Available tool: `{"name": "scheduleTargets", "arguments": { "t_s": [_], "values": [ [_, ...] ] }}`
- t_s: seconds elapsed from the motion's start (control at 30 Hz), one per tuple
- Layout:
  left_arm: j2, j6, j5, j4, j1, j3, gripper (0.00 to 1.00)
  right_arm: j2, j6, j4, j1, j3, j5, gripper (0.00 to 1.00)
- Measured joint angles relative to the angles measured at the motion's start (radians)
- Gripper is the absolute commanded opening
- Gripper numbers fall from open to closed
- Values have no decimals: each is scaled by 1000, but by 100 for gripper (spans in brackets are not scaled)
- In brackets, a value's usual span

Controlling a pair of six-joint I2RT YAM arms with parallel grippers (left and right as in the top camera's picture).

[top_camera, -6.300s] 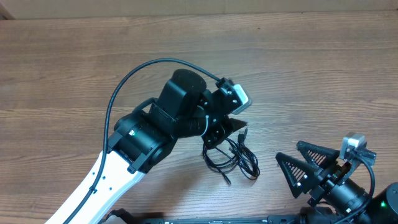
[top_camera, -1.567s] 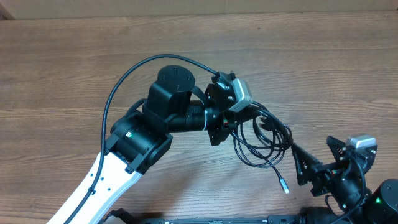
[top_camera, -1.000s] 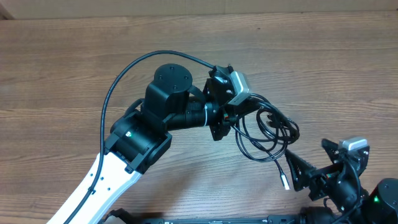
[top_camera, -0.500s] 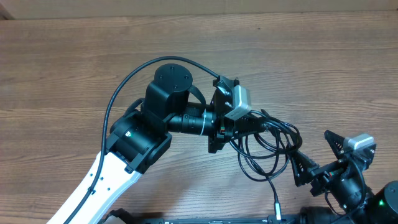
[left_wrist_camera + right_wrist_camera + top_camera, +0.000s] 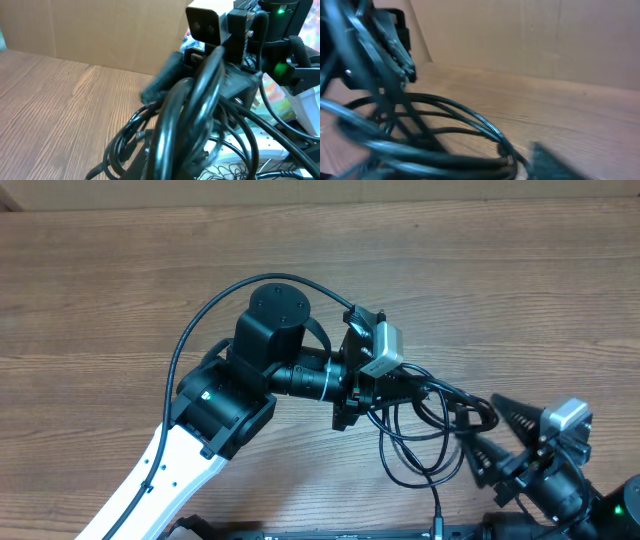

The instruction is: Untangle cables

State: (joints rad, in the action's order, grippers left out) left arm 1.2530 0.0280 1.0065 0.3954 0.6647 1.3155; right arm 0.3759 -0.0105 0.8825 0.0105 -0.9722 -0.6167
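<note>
Black thin looping cables (image 5: 428, 436) trailing in tangled bundle from left gripper (image 5: 392, 387), spreading toward its 4 o'clock over brown wood-grain table (image 5: 120, 280). Left claw clamping bundle's 10 o'clock end; strands crowding left wrist lens, blurring. Right gripper (image 5: 478, 423) sitting at bundle's 3 o'clock, fingers spreading wide in V, gripping nothing. Outermost loops lying between its fingertips; contact unclear. One strand running toward 6 o'clock, reaching frame edge.
</note>
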Motion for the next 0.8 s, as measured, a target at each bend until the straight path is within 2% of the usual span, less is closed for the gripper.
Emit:
{"name": "scheduleTargets", "arguments": {
  "t_s": [0.03,0.13,0.2,0.4,0.43,0.5,0.57,0.7,0.8],
  "values": [
    [0,0,0,0,0,0,4,0,-3,-1,0,0,-3,20],
    [0,0,-9,0,0,0,4,0,-4,-1,0,0,-13,13],
    [0,0,-26,0,0,0,4,0,-5,0,0,0,-14,12],
    [0,0,-144,1,0,0,18,0,-4,1,0,0,-7,9],
    [0,-1,-184,1,0,0,23,0,-4,0,0,0,-7,9],
    [0,1,-222,0,0,0,25,0,-4,0,0,0,-7,10],
    [0,0,-263,0,0,0,33,0,-5,0,0,0,-6,10],
    [0,0,-316,0,0,0,59,0,-4,1,0,0,-7,8],
    [0,-2,-336,0,0,0,68,0,-4,1,0,0,-7,6]
  ]
}}
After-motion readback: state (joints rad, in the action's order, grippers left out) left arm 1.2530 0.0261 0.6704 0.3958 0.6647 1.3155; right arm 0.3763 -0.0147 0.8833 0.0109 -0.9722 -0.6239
